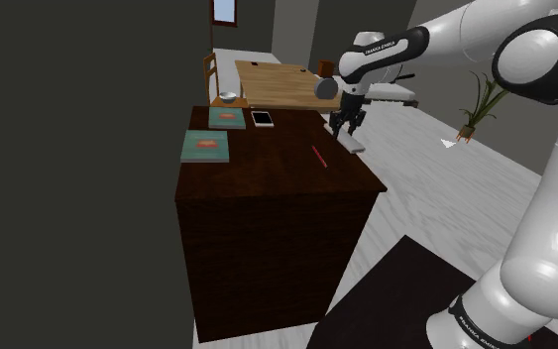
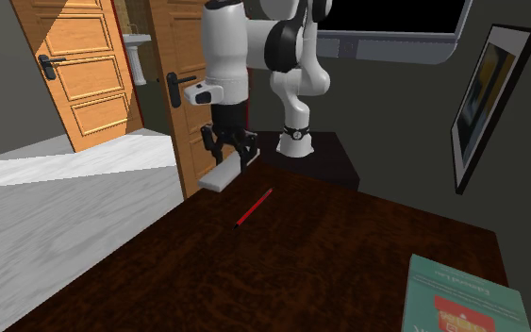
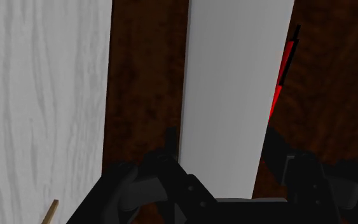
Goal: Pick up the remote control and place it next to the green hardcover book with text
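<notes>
The white arm (image 1: 554,248) bears small lettering (image 1: 378,48) on its forearm that seems to read "FRANKA EMIKA", and the same again low by its base. The green book (image 2: 461,297) has cover print too small to read.

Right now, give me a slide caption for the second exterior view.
Gripper straddles the pale remote at the dark table edge, red pen alongside.

A dark reddish-brown wooden block table (image 1: 286,178) carries a thin red pen (image 1: 319,157), lying slantwise near the middle of its top. Toward the shoulder view's left lies a flat green hardcover book (image 1: 205,146) (red patch on its cover). A second green book (image 1: 227,117) lies just beyond it, with a small white-framed tablet (image 1: 263,118) beside that one.
</notes>
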You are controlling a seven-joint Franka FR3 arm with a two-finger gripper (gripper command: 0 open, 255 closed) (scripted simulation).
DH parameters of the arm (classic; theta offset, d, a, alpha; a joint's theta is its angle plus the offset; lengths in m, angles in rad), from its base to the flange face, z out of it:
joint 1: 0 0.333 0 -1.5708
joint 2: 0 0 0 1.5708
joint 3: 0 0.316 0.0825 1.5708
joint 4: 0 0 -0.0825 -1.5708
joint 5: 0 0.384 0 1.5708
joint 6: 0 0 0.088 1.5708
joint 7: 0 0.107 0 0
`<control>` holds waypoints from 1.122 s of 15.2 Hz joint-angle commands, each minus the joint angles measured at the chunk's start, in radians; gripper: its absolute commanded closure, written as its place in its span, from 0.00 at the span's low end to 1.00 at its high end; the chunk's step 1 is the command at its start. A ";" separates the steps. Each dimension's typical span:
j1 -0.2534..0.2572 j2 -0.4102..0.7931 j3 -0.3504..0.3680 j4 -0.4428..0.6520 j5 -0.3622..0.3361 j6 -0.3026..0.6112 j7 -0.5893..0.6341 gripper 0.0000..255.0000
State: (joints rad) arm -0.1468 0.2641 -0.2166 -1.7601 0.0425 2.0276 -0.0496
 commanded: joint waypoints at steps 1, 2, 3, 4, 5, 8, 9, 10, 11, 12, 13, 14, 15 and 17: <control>0.026 -0.016 0.013 -0.021 -0.007 0.005 0.041 1.00; 0.041 -0.021 0.020 -0.027 -0.011 0.006 0.064 1.00; 0.055 -0.025 0.028 -0.032 -0.014 0.007 0.087 1.00; 0.069 -0.029 0.036 -0.036 -0.017 0.007 0.110 1.00; 0.083 -0.031 0.044 -0.038 -0.019 0.008 0.133 1.00; 0.125 -0.033 0.069 -0.038 -0.026 0.006 0.201 1.00; 0.138 -0.032 0.077 -0.036 -0.028 0.004 0.224 1.00; 0.152 -0.030 0.085 -0.033 -0.030 0.003 0.246 1.00; 0.165 -0.027 0.093 -0.028 -0.032 0.001 0.268 1.00; 0.179 -0.023 0.101 -0.022 -0.034 -0.002 0.291 1.00; 0.192 -0.018 0.109 -0.015 -0.036 -0.005 0.313 1.00; 0.206 -0.013 0.117 -0.006 -0.037 -0.008 0.335 1.00; 0.219 -0.006 0.125 0.003 -0.039 -0.011 0.356 1.00; 0.245 0.009 0.140 0.026 -0.042 -0.019 0.399 1.00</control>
State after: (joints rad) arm 0.0845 0.2685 -0.0846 -1.7401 0.0023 2.0102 0.3257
